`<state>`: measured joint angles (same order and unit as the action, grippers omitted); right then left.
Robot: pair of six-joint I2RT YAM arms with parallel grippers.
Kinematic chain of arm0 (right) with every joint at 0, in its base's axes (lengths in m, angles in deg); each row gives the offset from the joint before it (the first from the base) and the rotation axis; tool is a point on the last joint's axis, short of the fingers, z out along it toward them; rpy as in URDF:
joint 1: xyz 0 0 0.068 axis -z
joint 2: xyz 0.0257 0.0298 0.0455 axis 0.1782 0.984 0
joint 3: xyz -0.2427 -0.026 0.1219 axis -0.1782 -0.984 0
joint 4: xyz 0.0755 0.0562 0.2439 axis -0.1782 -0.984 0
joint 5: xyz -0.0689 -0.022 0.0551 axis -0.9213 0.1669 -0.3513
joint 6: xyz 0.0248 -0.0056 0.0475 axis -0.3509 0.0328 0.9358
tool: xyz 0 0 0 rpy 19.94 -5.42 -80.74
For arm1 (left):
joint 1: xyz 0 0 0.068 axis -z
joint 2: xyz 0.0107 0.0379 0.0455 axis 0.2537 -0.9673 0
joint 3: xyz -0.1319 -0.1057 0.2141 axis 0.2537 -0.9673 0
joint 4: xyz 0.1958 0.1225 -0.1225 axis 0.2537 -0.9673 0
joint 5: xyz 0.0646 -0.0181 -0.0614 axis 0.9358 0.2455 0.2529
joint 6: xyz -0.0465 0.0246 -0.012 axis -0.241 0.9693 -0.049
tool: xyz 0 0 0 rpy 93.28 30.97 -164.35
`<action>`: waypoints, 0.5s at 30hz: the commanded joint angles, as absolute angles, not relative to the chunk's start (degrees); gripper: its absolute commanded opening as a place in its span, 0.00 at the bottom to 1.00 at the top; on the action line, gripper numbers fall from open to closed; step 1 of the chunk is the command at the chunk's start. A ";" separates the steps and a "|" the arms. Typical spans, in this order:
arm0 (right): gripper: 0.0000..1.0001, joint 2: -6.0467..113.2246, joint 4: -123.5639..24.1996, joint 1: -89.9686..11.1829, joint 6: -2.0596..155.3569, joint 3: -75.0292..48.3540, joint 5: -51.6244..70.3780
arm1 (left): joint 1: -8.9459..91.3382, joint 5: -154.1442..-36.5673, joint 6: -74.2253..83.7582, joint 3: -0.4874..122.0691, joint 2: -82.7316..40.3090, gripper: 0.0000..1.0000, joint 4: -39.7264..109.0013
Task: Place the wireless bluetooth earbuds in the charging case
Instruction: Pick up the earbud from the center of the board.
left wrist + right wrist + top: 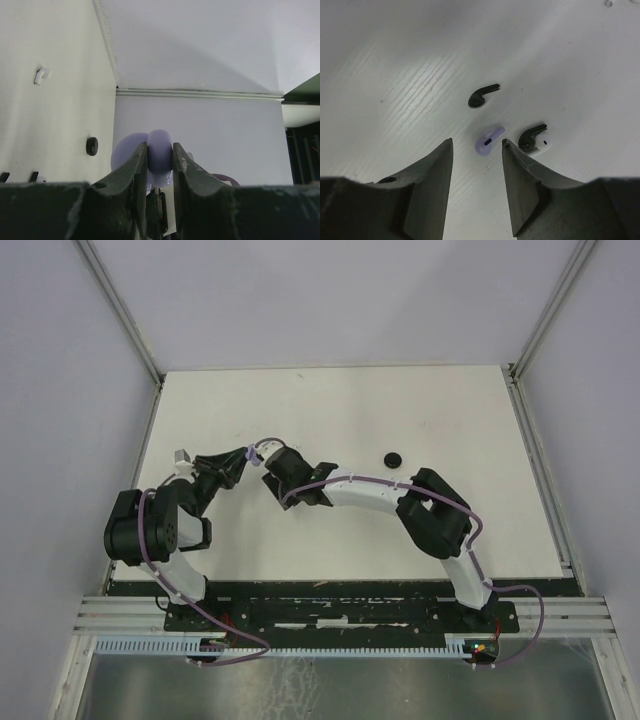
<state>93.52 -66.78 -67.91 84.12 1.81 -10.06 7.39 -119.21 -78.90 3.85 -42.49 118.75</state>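
My left gripper [160, 150] is shut on the lilac charging case [161, 147], held up off the table; a rounded lilac part shows behind its left finger. My right gripper [477, 141] points down at the table with its jaws open. A lilac earbud [489, 142] lies between the fingertips, closer to the right one. A black earbud [482, 96] lies just beyond it. Another black earbud [531, 136] rests against a white earbud [544, 143] outside the right finger. In the top view both grippers, left [243, 455] and right [278, 465], meet at the table's left middle.
A round black disc [393, 458] lies on the white table, right of the grippers; it also shows in the left wrist view as the disc [92, 146]. A lone white earbud [41, 75] lies farther off. White walls enclose the table on three sides.
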 commanded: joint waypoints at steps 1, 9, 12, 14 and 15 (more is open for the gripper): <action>0.51 94.64 -67.18 -68.16 85.56 4.97 -12.94 | 6.91 -120.75 -80.79 3.63 -41.69 0.03 125.96; 0.50 96.14 -68.76 -68.17 87.31 6.20 -14.61 | 6.73 -120.99 -82.53 3.61 -42.30 0.03 126.78; 0.49 96.62 -69.48 -68.14 87.89 6.66 -14.78 | 6.76 -121.10 -82.53 3.69 -42.54 0.03 126.81; 0.48 96.88 -69.85 -68.17 87.99 6.83 -14.54 | 6.76 -121.11 -82.53 3.65 -42.58 0.03 126.96; 0.48 96.96 -69.88 -68.17 88.01 6.91 -14.38 | 6.71 -121.11 -82.60 3.66 -42.63 0.03 127.01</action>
